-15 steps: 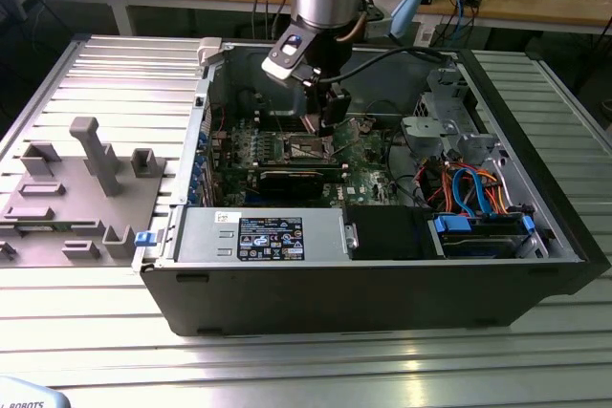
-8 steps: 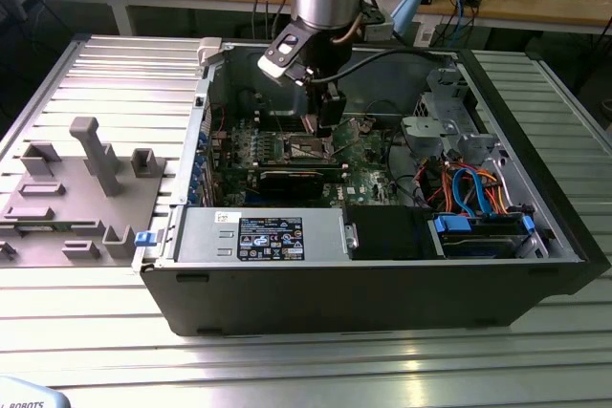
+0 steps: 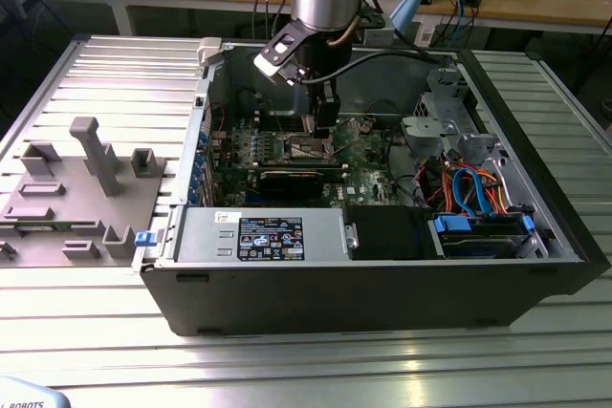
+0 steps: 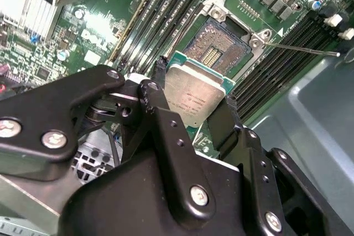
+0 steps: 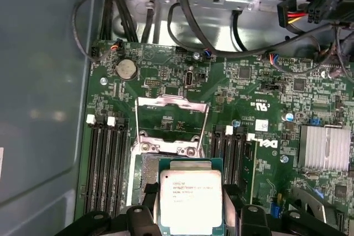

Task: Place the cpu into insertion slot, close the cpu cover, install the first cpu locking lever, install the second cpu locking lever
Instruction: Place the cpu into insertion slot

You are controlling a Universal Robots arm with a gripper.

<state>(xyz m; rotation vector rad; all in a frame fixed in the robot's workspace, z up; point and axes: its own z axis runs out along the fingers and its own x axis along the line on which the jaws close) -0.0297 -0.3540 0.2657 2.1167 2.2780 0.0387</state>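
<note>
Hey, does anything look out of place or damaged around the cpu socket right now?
Nothing stands out. The gripper holds the cpu over the open slot, and the cover is flipped open. No damage or loose parts show.

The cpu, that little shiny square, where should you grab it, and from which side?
Take it by two opposite thin edges, coming down from above its silvery top. The cpu is flat and thin, so only its rim gives the fingers something to pinch. The gripper holds it that way here, close to the open insertion slot, with the top face left bare.
</note>
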